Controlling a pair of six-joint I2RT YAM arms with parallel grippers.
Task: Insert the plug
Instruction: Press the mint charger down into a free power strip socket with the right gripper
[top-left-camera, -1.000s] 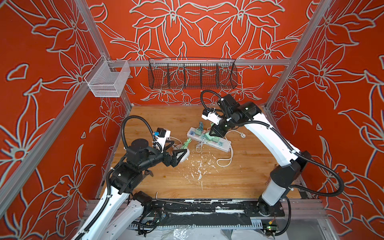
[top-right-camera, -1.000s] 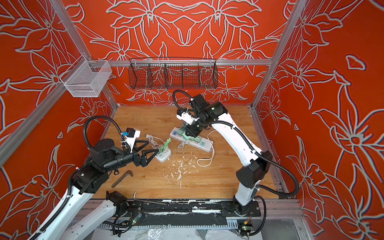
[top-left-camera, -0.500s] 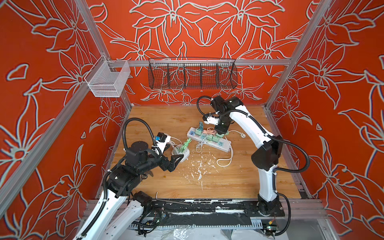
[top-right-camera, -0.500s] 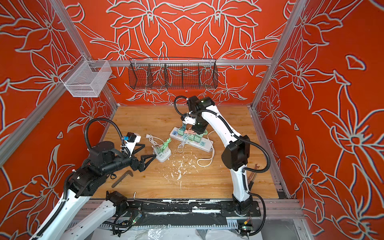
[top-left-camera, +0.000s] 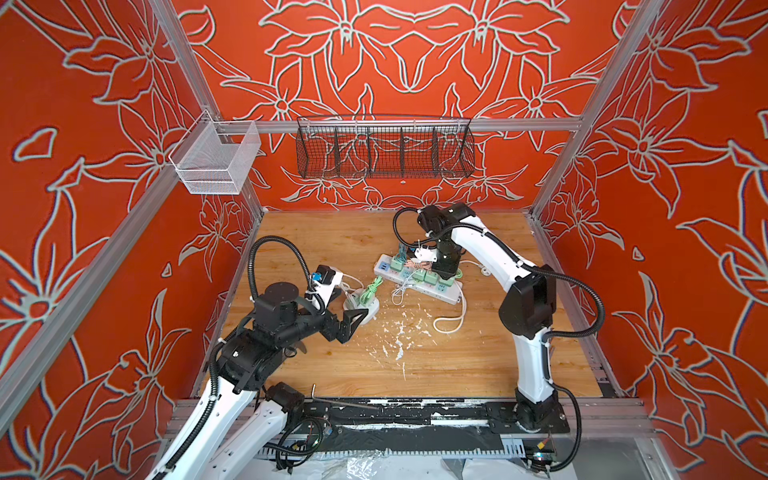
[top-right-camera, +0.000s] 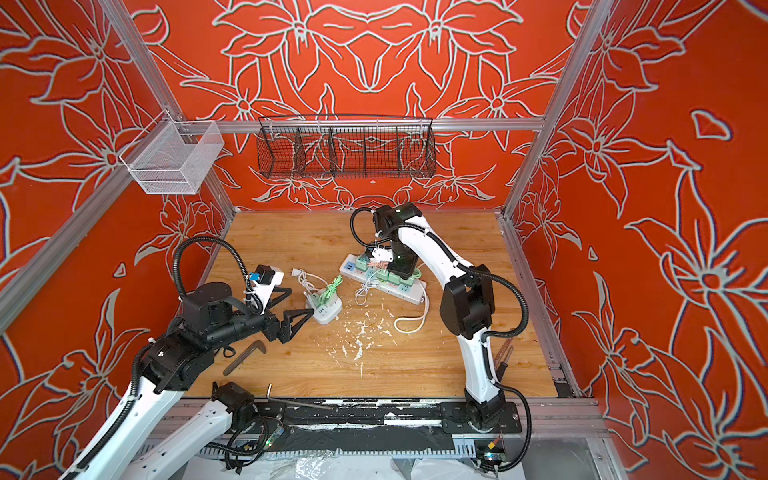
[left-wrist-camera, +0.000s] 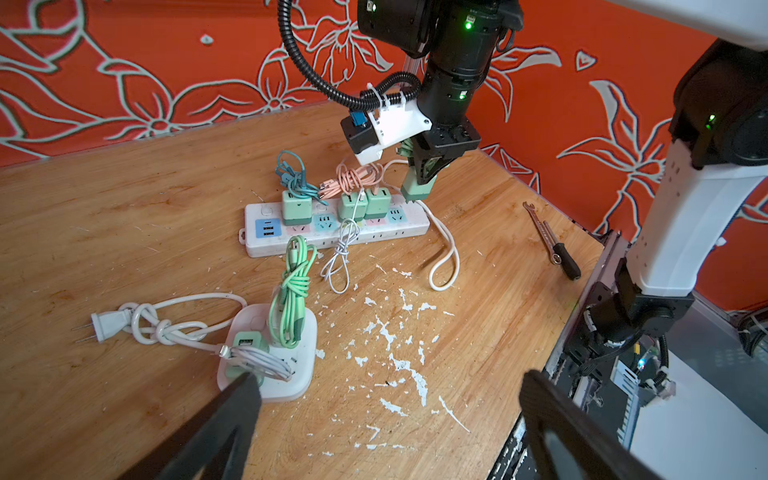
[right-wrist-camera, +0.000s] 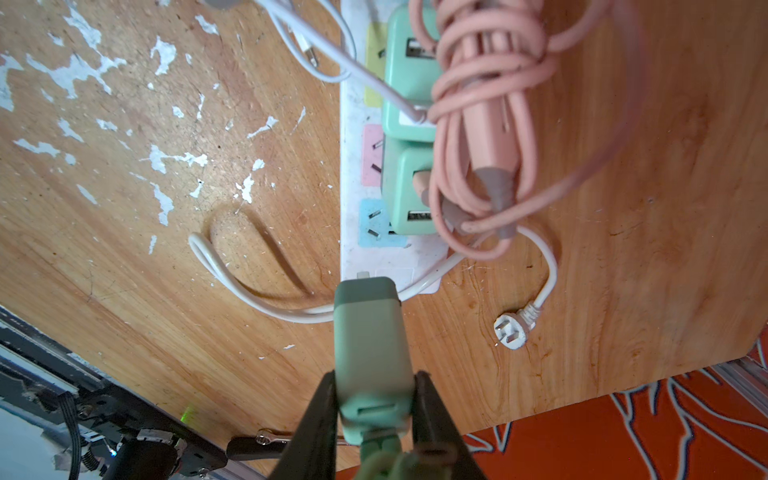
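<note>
Green plug (right-wrist-camera: 368, 332) is clamped in the right end effector (right-wrist-camera: 374, 380); left end effector (left-wrist-camera: 388, 384) gapes wide.

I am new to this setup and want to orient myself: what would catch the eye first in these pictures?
The bright red walls with white flower outlines surround everything. Toward the back of the wooden table, the right tool grips a green charger over the end of a white power strip that carries other green chargers. White flakes litter the table's middle.

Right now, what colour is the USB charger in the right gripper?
Mint green USB charger, darker green tip; clearest in the right wrist view.
</note>
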